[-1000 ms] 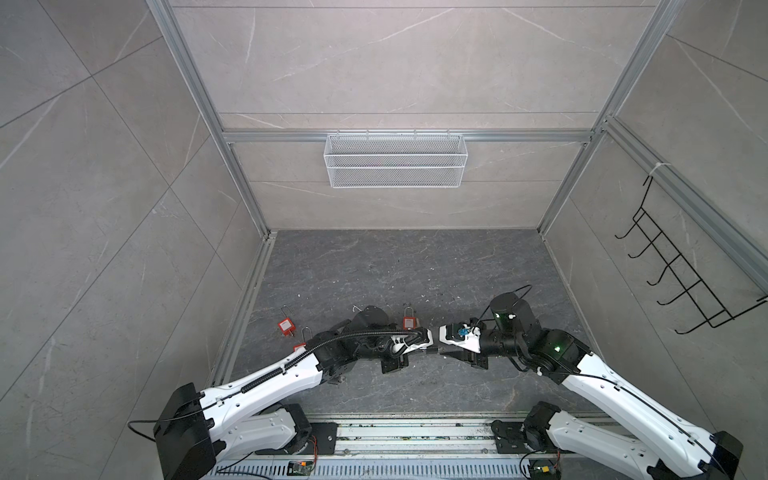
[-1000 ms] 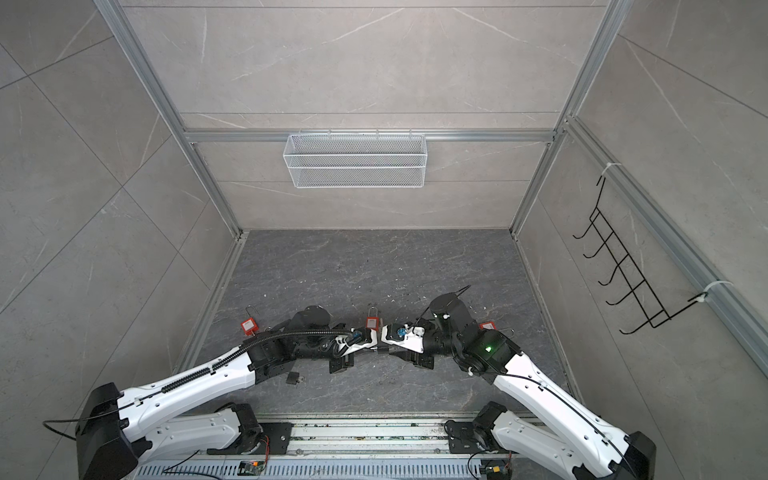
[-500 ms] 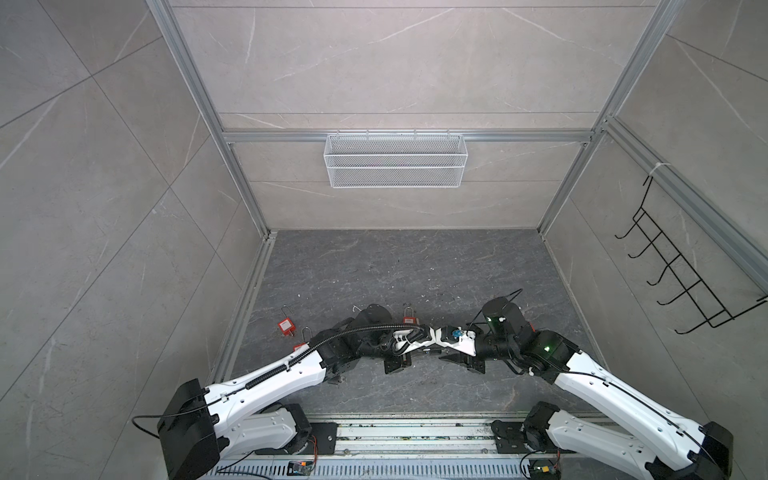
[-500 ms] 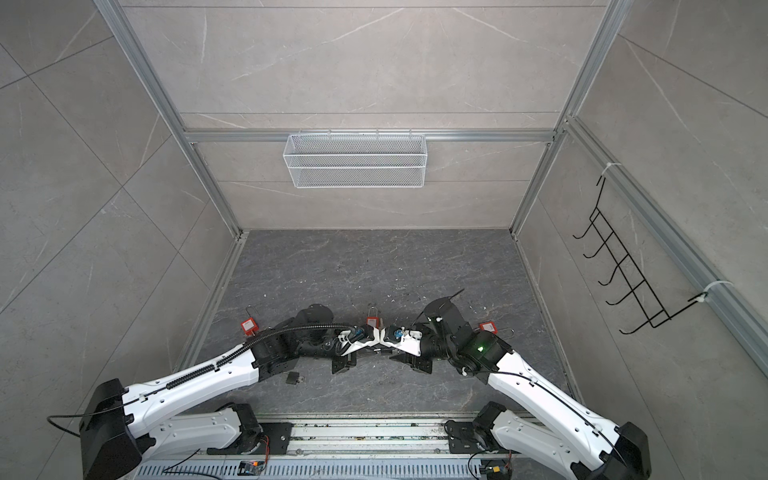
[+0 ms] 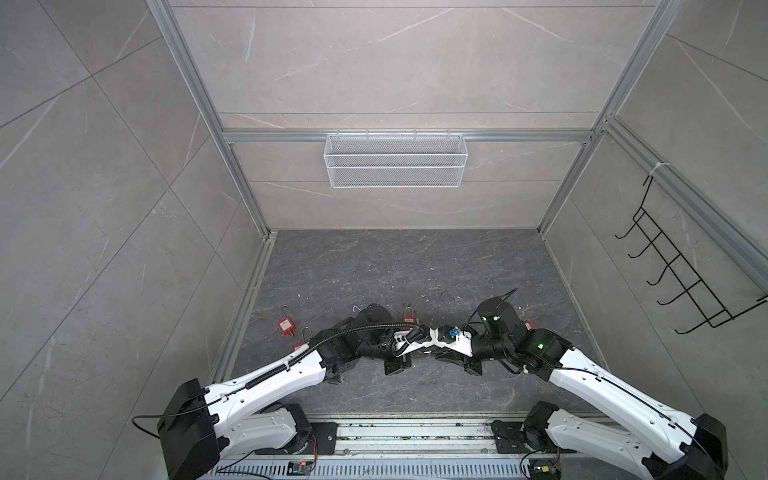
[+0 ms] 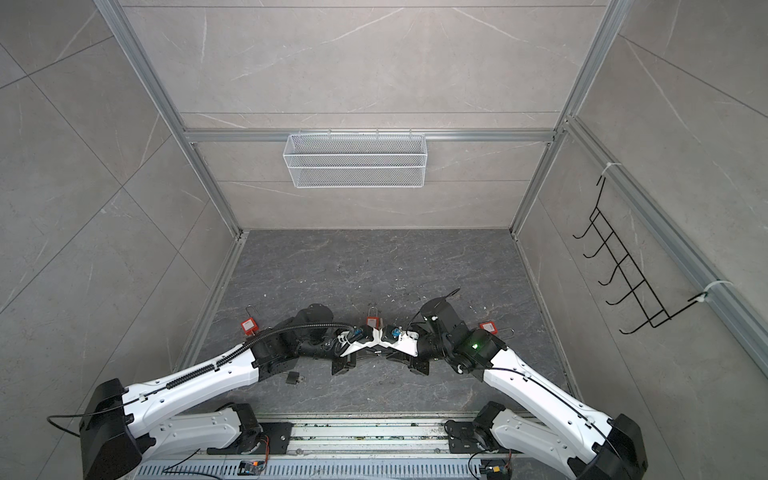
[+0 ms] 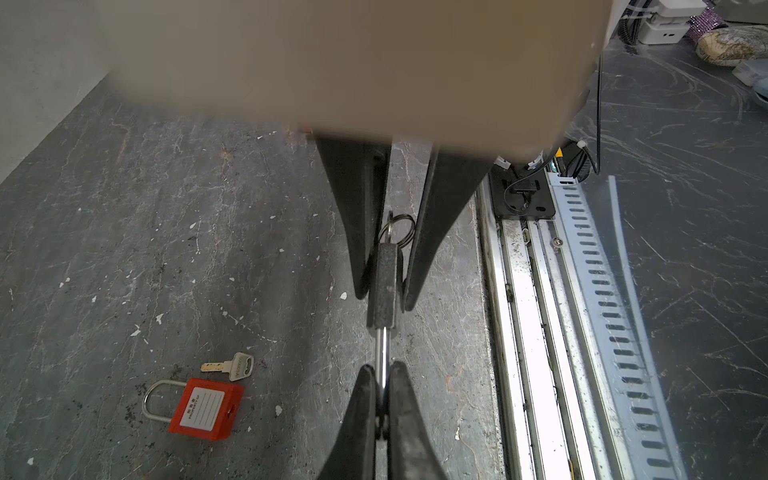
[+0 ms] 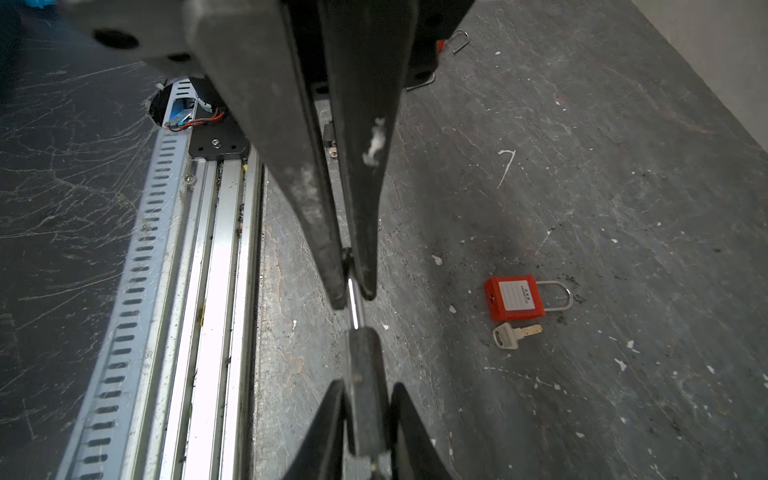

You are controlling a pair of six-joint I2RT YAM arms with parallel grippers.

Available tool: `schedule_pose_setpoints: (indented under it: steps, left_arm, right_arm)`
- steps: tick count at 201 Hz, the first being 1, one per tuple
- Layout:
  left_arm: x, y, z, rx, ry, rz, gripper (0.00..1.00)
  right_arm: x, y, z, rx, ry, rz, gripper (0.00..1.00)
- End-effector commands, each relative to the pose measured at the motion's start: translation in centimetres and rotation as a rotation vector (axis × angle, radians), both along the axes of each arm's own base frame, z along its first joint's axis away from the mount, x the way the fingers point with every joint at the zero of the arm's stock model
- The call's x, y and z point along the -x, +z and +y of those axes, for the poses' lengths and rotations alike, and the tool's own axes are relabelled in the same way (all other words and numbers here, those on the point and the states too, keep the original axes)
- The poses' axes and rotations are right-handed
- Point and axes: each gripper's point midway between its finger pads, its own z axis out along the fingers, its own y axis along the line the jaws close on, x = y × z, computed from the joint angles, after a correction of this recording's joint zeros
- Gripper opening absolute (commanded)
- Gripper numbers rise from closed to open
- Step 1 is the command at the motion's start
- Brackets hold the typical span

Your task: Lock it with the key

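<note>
A dark padlock [image 7: 385,286] hangs in the air between my two grippers. My left gripper [image 7: 382,374] is shut on its silver shackle [image 7: 383,345]. My right gripper [image 8: 365,390] is shut on the padlock's body [image 8: 362,365], one finger on each flat side. A metal key ring [image 7: 401,227] shows behind the body, between the right fingers; the key's blade is hidden. In both top views the left gripper [image 5: 424,337] and right gripper [image 5: 442,334] meet tip to tip over the front middle of the floor, hiding the padlock.
A red padlock [image 7: 205,409] with a loose silver key [image 7: 232,365] lies on the floor beside the grippers. More red padlocks [image 6: 248,325] [image 6: 372,321] [image 6: 488,327] lie around. The metal rail [image 7: 523,332] runs along the front. A wire basket [image 5: 395,160] hangs on the back wall.
My right gripper has moved down a little, and its jaws have narrowed around the padlock's body. The left arm has stayed in place, shut on the shackle.
</note>
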Motion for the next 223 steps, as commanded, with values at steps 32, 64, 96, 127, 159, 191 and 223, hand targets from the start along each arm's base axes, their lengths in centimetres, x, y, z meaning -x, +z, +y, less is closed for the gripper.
schedule_pose_setpoints:
  steps: [32, 64, 96, 127, 159, 191, 223]
  left_arm:
    - [0.4, 2.5, -0.8, 0.065, -0.04, -0.015, 0.0]
    - [0.3, 2.3, -0.7, 0.058, -0.033, -0.021, 0.0]
    - [0.2, 2.7, -0.5, 0.074, -0.015, -0.035, 0.14]
    - [0.0, 2.3, 0.9, 0.091, 0.039, -0.055, 0.38]
    - [0.6, 1.2, 2.1, 0.075, 0.056, -0.032, 0.37]
    - [0.7, 0.8, 1.9, 0.076, 0.049, -0.009, 0.32]
    - [0.7, 0.8, 1.6, 0.081, 0.039, -0.018, 0.25]
  right_arm:
    - [1.1, 0.7, 0.9, -0.061, 0.045, 0.043, 0.12]
    - [1.0, 0.8, 0.9, -0.063, 0.039, 0.04, 0.08]
    - [1.0, 1.0, 1.0, -0.071, 0.04, 0.04, 0.03]
    - [0.7, 1.4, 1.3, -0.09, 0.038, 0.035, 0.03]
    - [0.5, 1.8, 1.7, -0.097, 0.044, 0.038, 0.02]
    - [0.4, 1.8, 2.0, -0.092, 0.051, 0.047, 0.02]
    - [0.4, 1.7, 2.2, -0.087, 0.056, 0.051, 0.01]
